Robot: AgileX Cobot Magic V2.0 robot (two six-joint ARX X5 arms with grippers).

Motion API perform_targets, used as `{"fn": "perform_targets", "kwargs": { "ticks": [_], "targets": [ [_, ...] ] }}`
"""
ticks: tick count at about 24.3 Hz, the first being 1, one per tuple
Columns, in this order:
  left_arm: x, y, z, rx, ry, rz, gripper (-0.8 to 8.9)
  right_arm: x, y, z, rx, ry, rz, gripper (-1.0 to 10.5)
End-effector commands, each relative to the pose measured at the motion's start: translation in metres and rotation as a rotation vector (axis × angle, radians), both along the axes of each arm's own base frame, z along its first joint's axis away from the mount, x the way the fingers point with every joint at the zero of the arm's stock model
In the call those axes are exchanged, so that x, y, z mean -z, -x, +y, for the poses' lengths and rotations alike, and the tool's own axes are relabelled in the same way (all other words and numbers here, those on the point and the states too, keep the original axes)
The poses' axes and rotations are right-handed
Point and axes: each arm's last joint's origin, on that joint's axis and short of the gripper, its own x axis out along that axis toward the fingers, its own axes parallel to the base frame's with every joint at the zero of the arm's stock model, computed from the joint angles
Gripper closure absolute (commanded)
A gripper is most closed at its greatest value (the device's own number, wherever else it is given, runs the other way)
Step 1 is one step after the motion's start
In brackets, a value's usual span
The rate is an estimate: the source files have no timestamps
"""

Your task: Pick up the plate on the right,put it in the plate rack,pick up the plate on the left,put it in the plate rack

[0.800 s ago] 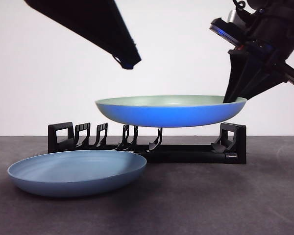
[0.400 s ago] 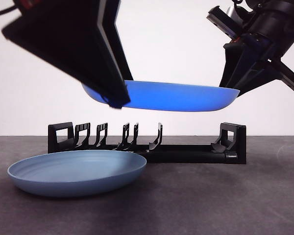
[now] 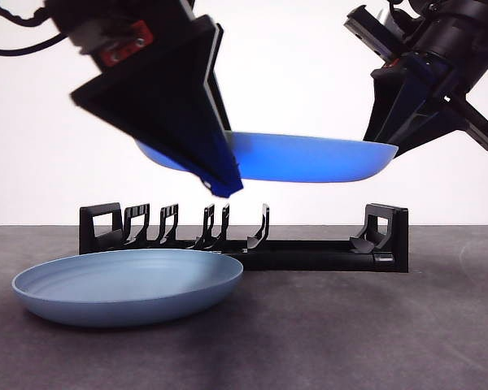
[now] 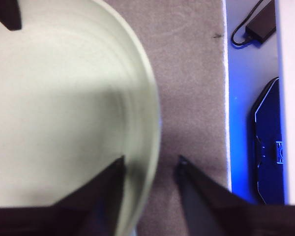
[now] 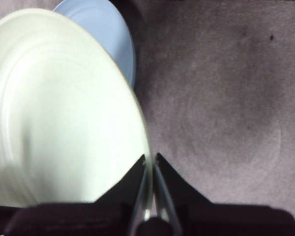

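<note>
A plate, blue underneath (image 3: pixel 301 161) and pale green inside (image 5: pixel 59 108), hangs level above the black plate rack (image 3: pixel 309 253). My right gripper (image 5: pixel 150 160) is shut on its right rim and shows at the upper right of the front view (image 3: pixel 388 148). My left gripper (image 4: pixel 148 161) is open, with one jaw over the plate's pale green inside (image 4: pixel 64 98) and the other outside the rim; in the front view its dark tip (image 3: pixel 224 185) covers the plate's left part. A light blue plate (image 3: pixel 128 284) lies flat on the table in front of the rack's left half.
The rack's prongs (image 3: pixel 215 226) stand upright under the held plate, with blocky loop ends at left (image 3: pixel 102 223) and right (image 3: pixel 388 227). Past the table's edge lie a black power adapter (image 4: pixel 260 24) and a black device (image 4: pixel 270 147).
The blue plate has risen higher above the rack. My left arm came down from the upper left and now straddles the plate's left rim.
</note>
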Motion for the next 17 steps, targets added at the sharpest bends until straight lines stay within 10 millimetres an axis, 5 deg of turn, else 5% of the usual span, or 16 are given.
{"fn": "perform_targets", "kwargs": {
  "ticks": [1, 10, 15, 17],
  "targets": [
    [0.002, 0.000, -0.001, 0.006, -0.008, 0.001, 8.22, -0.002, -0.001, 0.001, -0.008, -0.013, -0.009, 9.6],
    [0.002, 0.000, -0.001, 0.006, -0.009, 0.003, 8.22, -0.004, -0.002, 0.001, -0.025, -0.011, -0.030, 9.3],
    [0.002, 0.000, -0.001, 0.003, -0.008, 0.008, 8.22, -0.011, -0.003, 0.000, -0.025, -0.029, -0.092, 5.0],
    [0.002, 0.000, -0.001, -0.002, -0.005, 0.011, 8.22, -0.016, -0.003, -0.002, -0.020, -0.034, -0.114, 4.7]
  ]
}}
